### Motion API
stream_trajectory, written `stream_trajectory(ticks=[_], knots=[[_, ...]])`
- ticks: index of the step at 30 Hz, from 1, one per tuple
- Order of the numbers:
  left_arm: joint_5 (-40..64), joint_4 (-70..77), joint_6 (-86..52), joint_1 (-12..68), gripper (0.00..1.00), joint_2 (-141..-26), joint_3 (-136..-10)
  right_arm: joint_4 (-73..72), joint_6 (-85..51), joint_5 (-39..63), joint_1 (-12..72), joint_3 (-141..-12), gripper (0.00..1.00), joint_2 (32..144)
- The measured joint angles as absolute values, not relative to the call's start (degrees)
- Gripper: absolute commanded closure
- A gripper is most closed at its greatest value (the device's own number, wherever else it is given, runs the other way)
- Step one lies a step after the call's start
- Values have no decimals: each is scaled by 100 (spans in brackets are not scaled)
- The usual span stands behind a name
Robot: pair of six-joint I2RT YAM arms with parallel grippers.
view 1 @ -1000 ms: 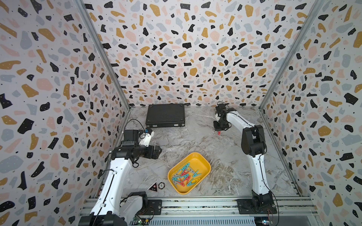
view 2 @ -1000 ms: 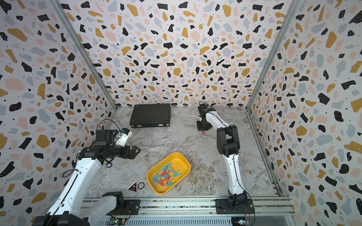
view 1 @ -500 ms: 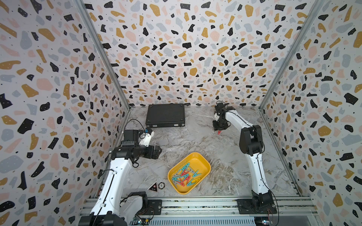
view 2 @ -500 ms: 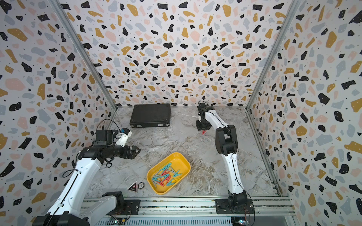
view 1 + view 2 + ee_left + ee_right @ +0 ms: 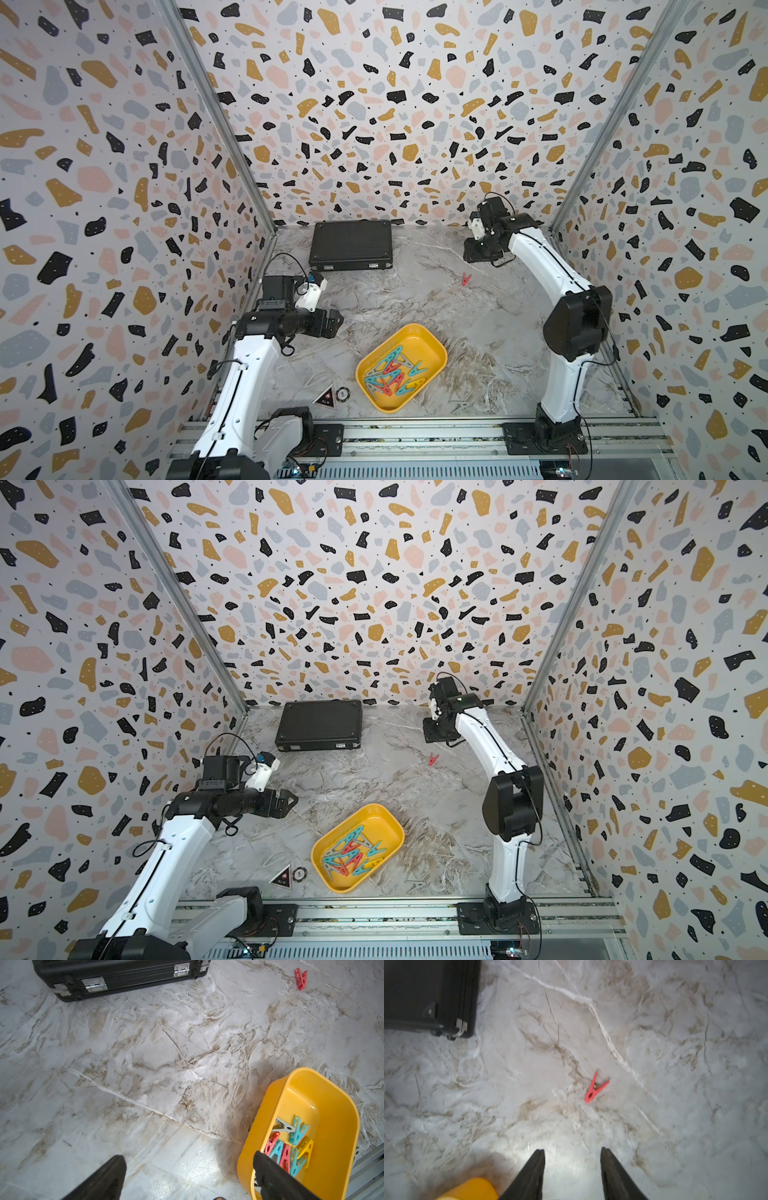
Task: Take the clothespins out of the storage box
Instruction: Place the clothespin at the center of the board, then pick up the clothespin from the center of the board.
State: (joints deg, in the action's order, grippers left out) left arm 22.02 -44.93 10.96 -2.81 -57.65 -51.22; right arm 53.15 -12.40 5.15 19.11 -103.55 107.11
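Note:
The yellow storage box (image 5: 422, 344) (image 5: 380, 820) sits near the front middle of the marble table, with several teal, red and grey clothespins (image 5: 392, 376) (image 5: 351, 856) (image 5: 291, 1147) piled in it. One red clothespin (image 5: 466, 279) (image 5: 433, 759) (image 5: 595, 1088) (image 5: 300, 978) lies alone on the table towards the back right. My right gripper (image 5: 478, 253) (image 5: 572, 1150) hangs above and behind it, open and empty. My left gripper (image 5: 334, 322) (image 5: 188, 1159) hovers open and empty left of the box; in the left wrist view one fingertip overlaps the box rim (image 5: 249, 1147).
A black latched case (image 5: 351, 245) (image 5: 320, 725) (image 5: 116, 974) (image 5: 425, 995) lies flat at the back left of the table. A small triangular sticker (image 5: 326, 397) and a round token (image 5: 342, 392) lie left of the box near the front rail.
My right gripper has opened and drawn up and back; the red clothespin it held now lies on the table. The left arm has not moved.

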Motion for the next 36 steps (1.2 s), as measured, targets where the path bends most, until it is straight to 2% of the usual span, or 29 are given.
stream_trajectory(ticks=[10, 15, 19, 24, 36], knots=[[2204, -4493, 1096, -283, 0, -5765, -5122, 5009, -1559, 882, 3059, -6215, 54, 7441], [2204, -4495, 1096, -281, 0, -5765, -5122, 5002, -1942, 1151, 3708, -4884, 53, 6348], [2202, -4495, 1096, -283, 0, -5767, -5122, 4810, -2368, 1343, 4340, -4335, 52, 5634], [2204, -4495, 1096, -281, 0, -5767, -5122, 4364, -2823, 1411, 4657, -3997, 52, 5468], [2204, -4495, 1096, -281, 0, -5798, -5122, 3881, -3059, 738, 6106, -3819, 53, 6309]])
